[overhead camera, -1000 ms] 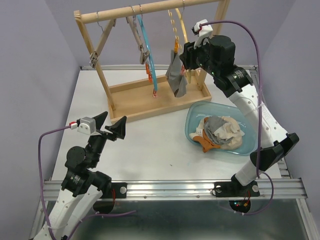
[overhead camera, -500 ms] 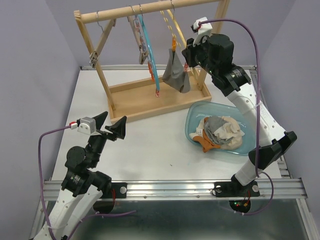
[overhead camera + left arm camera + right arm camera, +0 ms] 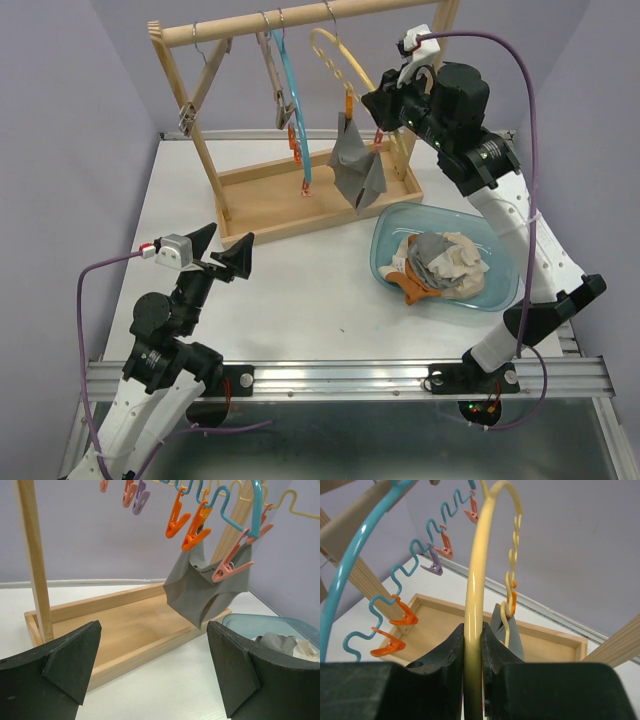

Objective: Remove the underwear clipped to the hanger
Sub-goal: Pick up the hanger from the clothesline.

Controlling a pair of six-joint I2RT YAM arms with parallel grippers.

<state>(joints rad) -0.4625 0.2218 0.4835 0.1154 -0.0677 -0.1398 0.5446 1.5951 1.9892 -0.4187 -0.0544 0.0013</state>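
One grey underwear [image 3: 357,170] hangs from a yellow hanger [image 3: 340,55] by orange clips, above the wooden rack's tray. My right gripper [image 3: 382,112] is shut on the yellow hanger's upper bar, right beside the garment. In the right wrist view the fingers [image 3: 473,640] pinch the yellow bar [image 3: 477,570], with the grey cloth [image 3: 512,637] just behind. My left gripper [image 3: 225,252] is open and empty, well above the table at the front left. Its wrist view [image 3: 155,670] looks at the grey underwear [image 3: 200,592] from a distance. Several removed garments [image 3: 445,262] lie in the blue tub.
The wooden rack [image 3: 300,190] stands at the back with a blue hanger [image 3: 290,90] and other clip hangers on its rail. The translucent blue tub [image 3: 502,290] sits at the right, close to the rack's tray.
My right gripper has risen with the yellow hanger. The hanger's hook has slid left along the rail, and the grey underwear has swung with it.
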